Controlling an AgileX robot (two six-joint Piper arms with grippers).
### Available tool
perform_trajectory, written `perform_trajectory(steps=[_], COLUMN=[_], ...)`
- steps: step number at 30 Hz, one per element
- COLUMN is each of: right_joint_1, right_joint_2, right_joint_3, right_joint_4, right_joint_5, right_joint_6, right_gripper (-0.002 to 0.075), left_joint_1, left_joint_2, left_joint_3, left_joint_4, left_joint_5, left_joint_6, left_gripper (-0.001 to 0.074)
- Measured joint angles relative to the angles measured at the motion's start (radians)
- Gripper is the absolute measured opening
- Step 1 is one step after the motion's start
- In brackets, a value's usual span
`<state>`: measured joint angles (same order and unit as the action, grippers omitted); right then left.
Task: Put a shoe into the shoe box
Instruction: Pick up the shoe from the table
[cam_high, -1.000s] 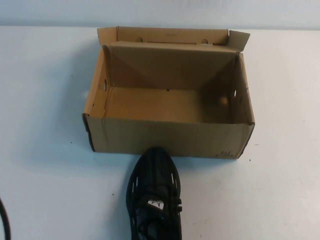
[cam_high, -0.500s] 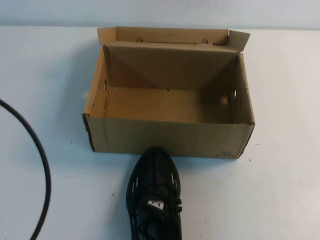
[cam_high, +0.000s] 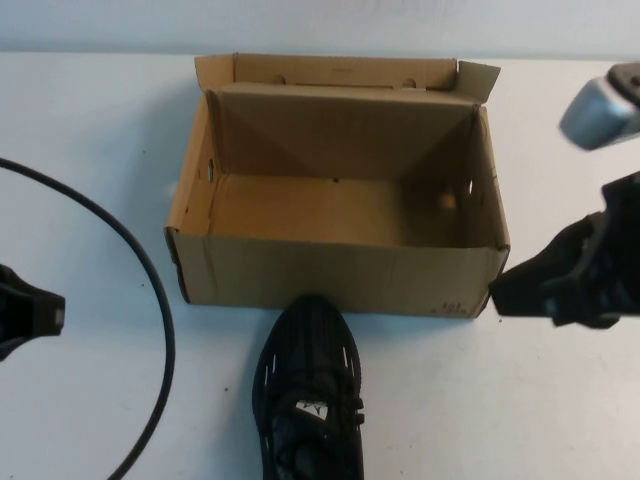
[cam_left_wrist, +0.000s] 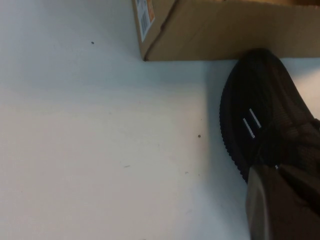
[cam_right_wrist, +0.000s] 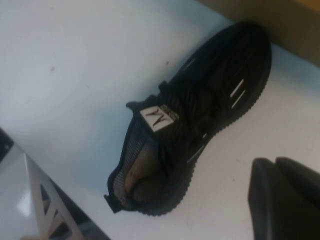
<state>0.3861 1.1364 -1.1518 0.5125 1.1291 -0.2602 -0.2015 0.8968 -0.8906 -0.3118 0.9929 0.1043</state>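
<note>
Approach phase, nothing grasped yet. The shoe (cam_high: 310, 395) sits upright on the table (cam_high: 90, 130), toe touching the near wall of the shoe box (cam_high: 340, 275), heel toward me and partly cut off by the high view's bottom edge. Box is open, lid flap folded back on the far side, inside bare.

I've got both arms over the table. Left gripper (cam_high: 25, 315) is at the left edge of the high view, well apart from the shoe, cable (cam_high: 150, 290) looping beside it. Right gripper (cam_high: 530, 285) hovers by the box's near right corner, off to the shoe's right.

Both sets of fingers are together; wrist views only catch a dark blurred sliver of each.

My read: next move needs one arm over the shoe's midfoot, a grip across its width, then a lift clear of the near wall before setting it lengthwise inside.
</note>
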Motion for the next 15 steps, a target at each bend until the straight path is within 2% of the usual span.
perform_trajectory(steps=[4,7,9,15], right_joint_1=[0.16,0.278,0.332,0.408], right_joint_2=[0.044,0.091,0.13,0.253], right_joint_3=[0.0,0.0,0.0,0.0], right_joint_4=[-0.128,-0.18,-0.188,-0.185], right_joint_5=[-0.021,-0.054,-0.08,-0.158], right_joint_6=[0.124,0.176,0.188,0.161], right_gripper=[-0.0014,0.0023,0.0087,0.039], left_joint_1=[0.0,0.0,0.0,0.0], left_joint_2=[0.025,0.034,0.034,0.034], left_joint_3=[0.0,0.0,0.0,0.0], left_joint_4=[0.0,0.0,0.0,0.0], left_joint_5=[0.0,0.0,0.0,-0.002], left_joint_6=[0.0,0.002,0.004,0.004], left_gripper=[-0.0004,-0.0004,-0.0004,-0.0004])
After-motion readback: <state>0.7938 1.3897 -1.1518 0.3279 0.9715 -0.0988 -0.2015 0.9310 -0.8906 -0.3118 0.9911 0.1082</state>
